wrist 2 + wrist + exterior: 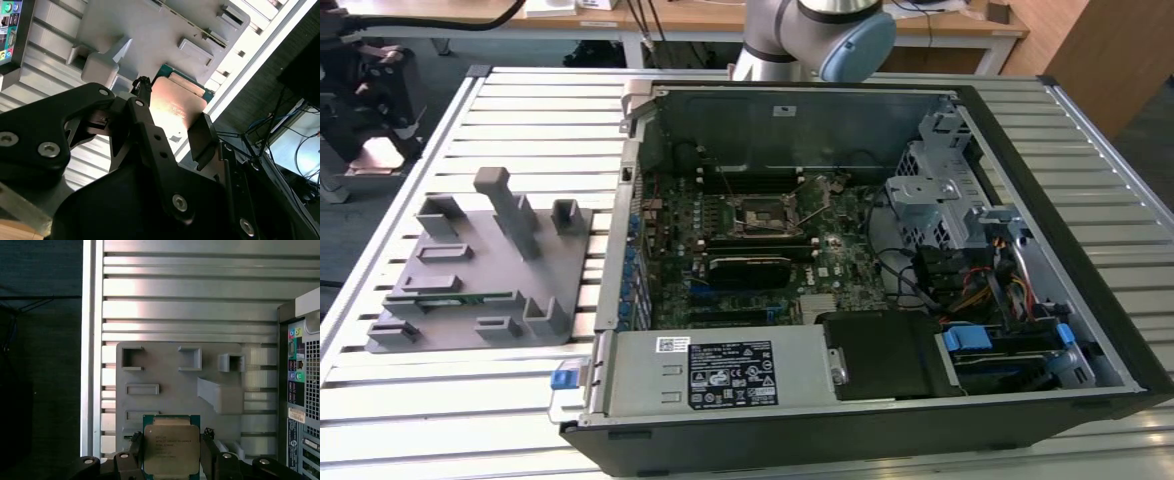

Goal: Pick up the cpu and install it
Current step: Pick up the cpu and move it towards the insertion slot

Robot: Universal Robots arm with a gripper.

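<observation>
within the gripper (172, 446), clamped tight: a silvery square cpu (171, 456) with green rim

You see the open case (801, 125) on the slatted table (534, 120), motherboard (841, 265) exposed; the grey fixture (480, 270) lies beside it, at the exterior view's left.

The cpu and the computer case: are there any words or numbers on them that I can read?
Nothing reads clearly here.
The cpu, gripped by the end effector: lines of print on its metal top, too small to read.
White label inside the computer case: too small to read.
Stickers on the case's back panel: blurred.
</observation>
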